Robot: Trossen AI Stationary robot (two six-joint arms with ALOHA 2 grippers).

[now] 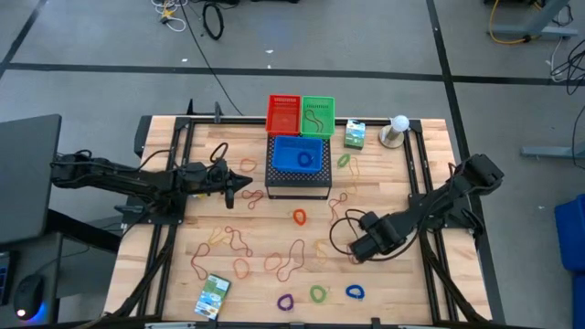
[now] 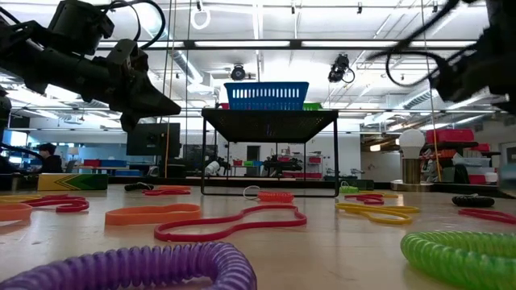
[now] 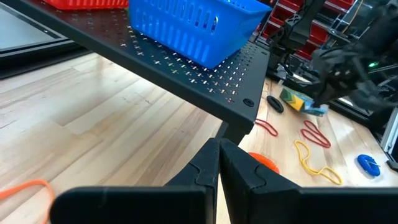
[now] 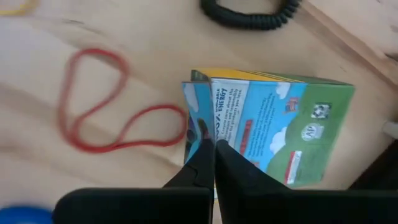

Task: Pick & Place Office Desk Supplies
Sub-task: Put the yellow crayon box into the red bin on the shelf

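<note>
Barely begun: rubber bands [image 1: 291, 259] and coiled loops [image 1: 317, 294] mostly scattered across table [image 1: 430, 137], few items in baskets [image 1: 299, 157]; right gripper [image 1: 358, 249] low at front right, fingers together against green-white box [image 4: 273, 127], grip unconfirmed; left gripper [image 1: 245, 185] clenched empty, hovering mid-left.

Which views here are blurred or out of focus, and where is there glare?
Low view: the nearest purple coil and green coil are soft, and ceiling lights glare behind the blue basket. Right wrist view: the red rubber band is smeared, while the print on the green-white box stays readable. High view: evenly lit and sharp.
</note>
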